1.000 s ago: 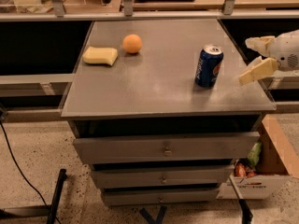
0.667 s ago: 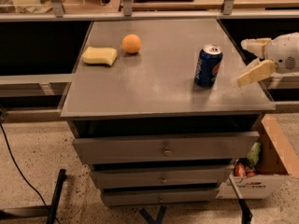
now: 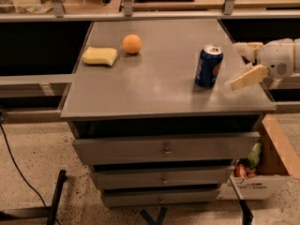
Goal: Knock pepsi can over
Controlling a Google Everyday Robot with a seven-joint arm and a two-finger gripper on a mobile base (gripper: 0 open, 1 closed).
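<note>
The pepsi can [image 3: 209, 65] stands upright on the right part of the grey cabinet top [image 3: 159, 78]. It is dark blue with a silver top and a round logo. My gripper [image 3: 241, 64] reaches in from the right edge, just right of the can and apart from it. Its two cream fingers are spread, one [image 3: 247, 48] further back and one [image 3: 246, 78] nearer the front. It holds nothing.
An orange ball [image 3: 132, 44] and a yellow sponge [image 3: 100, 56] lie on the far left of the top. The cabinet has several drawers [image 3: 164, 149] below. A cardboard box [image 3: 265, 170] with items sits on the floor at the right. A shelf rail [image 3: 140, 14] runs behind.
My gripper has moved a little to the left, closer to the can. The can, ball and sponge have not moved.
</note>
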